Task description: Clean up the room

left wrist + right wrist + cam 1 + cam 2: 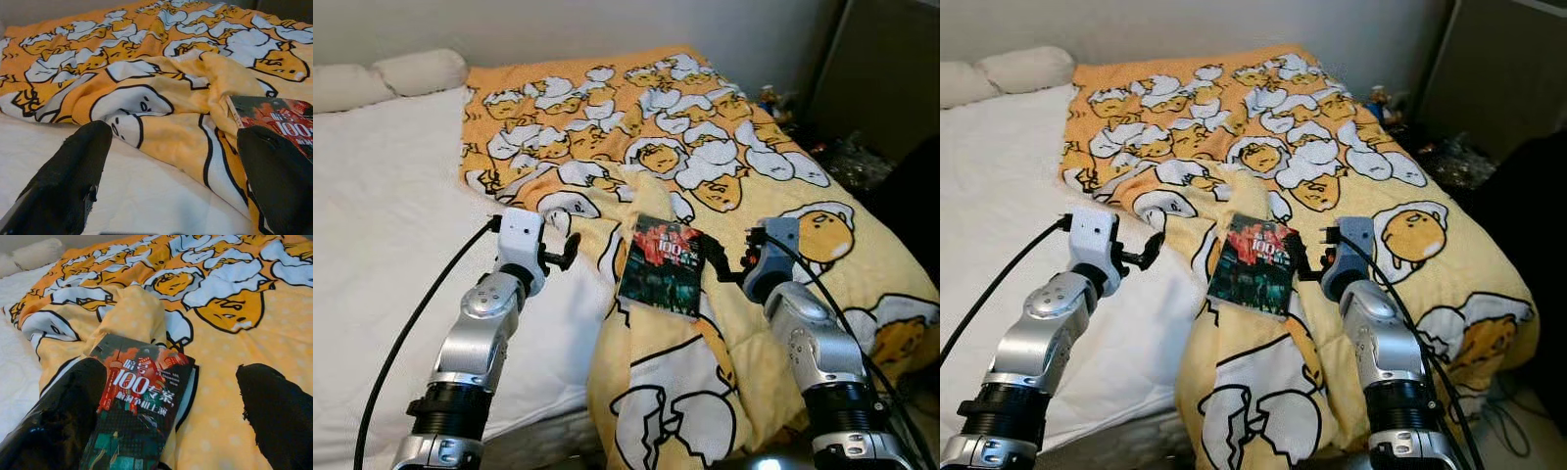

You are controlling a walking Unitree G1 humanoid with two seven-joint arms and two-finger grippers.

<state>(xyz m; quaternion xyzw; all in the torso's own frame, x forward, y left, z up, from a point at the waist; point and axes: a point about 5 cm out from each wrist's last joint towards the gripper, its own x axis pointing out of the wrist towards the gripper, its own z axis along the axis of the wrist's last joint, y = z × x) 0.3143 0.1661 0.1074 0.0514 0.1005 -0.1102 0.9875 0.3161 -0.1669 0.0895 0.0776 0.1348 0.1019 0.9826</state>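
- Here the bed (pixel 382 196) carries a rumpled yellow blanket (pixel 705 127) across its right side.
- A book (pixel 660 264) lies flat on the blanket's fold.
- The right gripper (pixel 168 416), fingers spread, straddles the book's edge.
- The left gripper (pixel 171 171), also released, hovers beside the blanket.

We note two white pillows (pixel 386 76) at the headboard wall and dark clutter (pixel 850 162) beside the bed.

both eye views look forward and down from the head over the yellow cartoon-egg print blanket (pixel 705 147) on the bed. each wrist view looks low and close along that blanket, and both share the dark red-and-green book (pixel 139 416).
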